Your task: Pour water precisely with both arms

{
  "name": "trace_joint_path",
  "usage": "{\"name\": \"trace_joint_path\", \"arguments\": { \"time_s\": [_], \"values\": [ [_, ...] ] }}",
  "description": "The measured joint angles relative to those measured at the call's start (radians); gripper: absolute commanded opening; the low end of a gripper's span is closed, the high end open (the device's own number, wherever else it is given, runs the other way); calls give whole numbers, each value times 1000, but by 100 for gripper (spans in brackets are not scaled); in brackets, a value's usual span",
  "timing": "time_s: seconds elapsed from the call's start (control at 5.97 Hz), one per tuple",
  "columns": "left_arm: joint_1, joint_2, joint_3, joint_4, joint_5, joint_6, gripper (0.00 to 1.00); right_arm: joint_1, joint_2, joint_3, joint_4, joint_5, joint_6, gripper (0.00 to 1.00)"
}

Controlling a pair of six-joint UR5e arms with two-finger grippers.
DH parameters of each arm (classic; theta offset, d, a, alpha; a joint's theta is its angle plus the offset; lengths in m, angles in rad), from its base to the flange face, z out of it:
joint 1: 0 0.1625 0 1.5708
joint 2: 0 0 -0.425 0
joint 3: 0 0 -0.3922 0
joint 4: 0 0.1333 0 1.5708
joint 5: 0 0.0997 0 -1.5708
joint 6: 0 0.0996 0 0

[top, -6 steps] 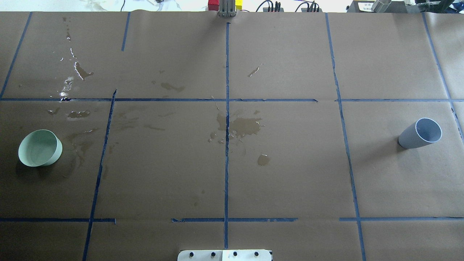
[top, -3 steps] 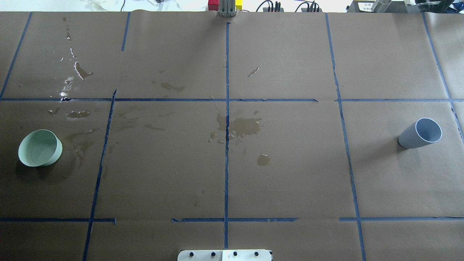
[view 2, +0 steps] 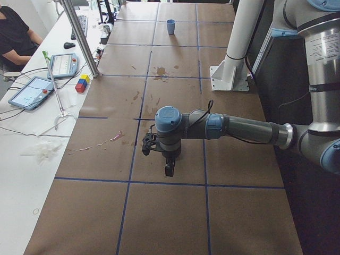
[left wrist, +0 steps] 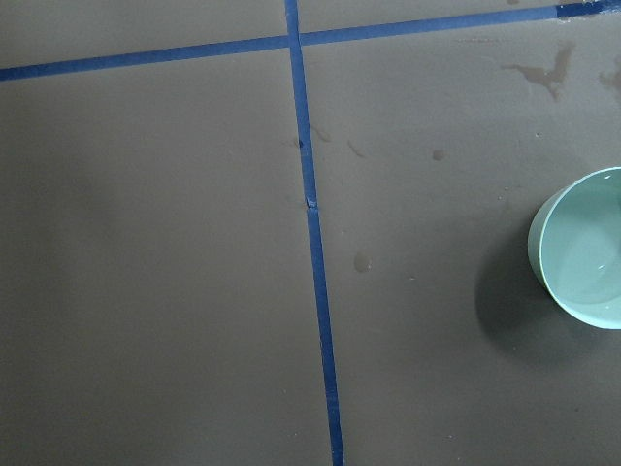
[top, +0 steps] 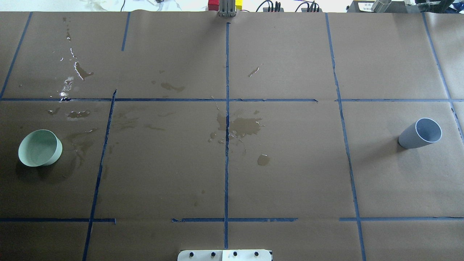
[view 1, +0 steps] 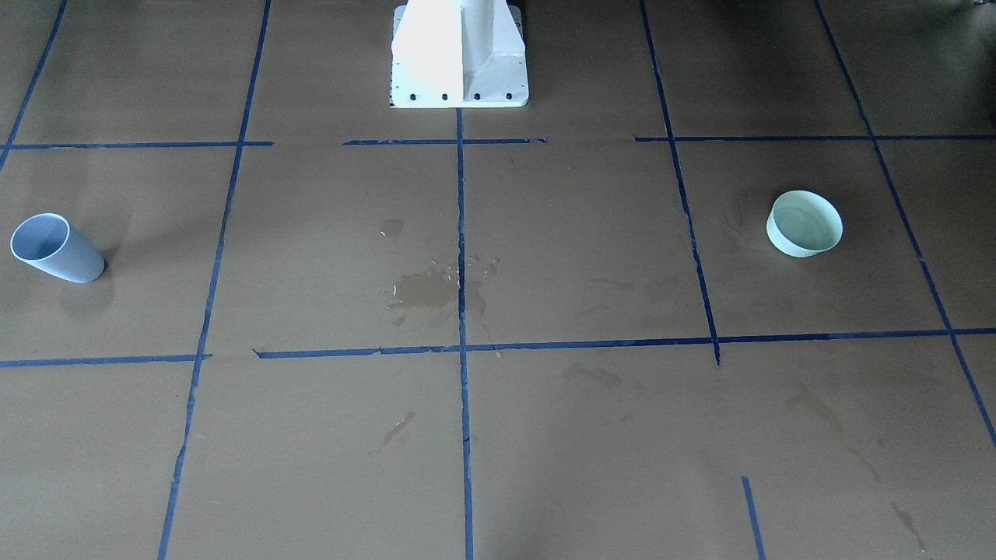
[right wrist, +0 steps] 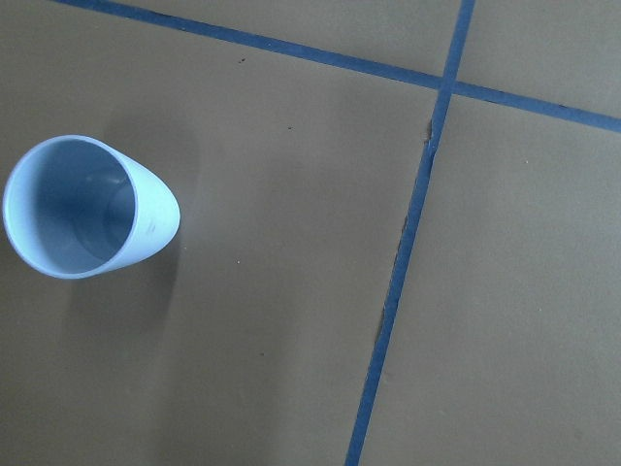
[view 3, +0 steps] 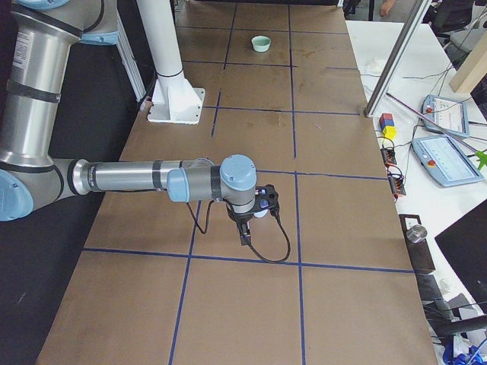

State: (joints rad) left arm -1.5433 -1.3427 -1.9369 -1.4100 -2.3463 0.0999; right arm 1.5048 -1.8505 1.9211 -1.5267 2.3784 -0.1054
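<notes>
A pale green bowl [top: 40, 148] stands on the table's left, also in the left wrist view [left wrist: 582, 248]. A grey-blue cup [top: 420, 133] stands upright at the right, also in the right wrist view [right wrist: 87, 206]. I cannot tell if either holds water. Spilled water [top: 246, 127] lies glossy at the centre, with shiny droplets [top: 78, 70] at the far left. The left gripper [view 2: 168, 167] and the right gripper [view 3: 245, 232] hang over the paper and show only in the side views; I cannot tell if they are open or shut.
The brown paper [top: 290, 174] carries a blue tape grid and dull dried stains. The white pedestal [view 1: 459, 54] stands at the robot's edge. A side bench holds tablets and coloured blocks [view 2: 81, 84]; an operator [view 2: 16, 32] sits there.
</notes>
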Motion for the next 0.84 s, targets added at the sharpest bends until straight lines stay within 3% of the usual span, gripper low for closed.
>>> {"name": "trace_joint_path", "arguments": {
  "time_s": [0.84],
  "values": [
    [0,1,7,12,7,2,100,0,-2,35,-21,6,5,100]
  ]
}}
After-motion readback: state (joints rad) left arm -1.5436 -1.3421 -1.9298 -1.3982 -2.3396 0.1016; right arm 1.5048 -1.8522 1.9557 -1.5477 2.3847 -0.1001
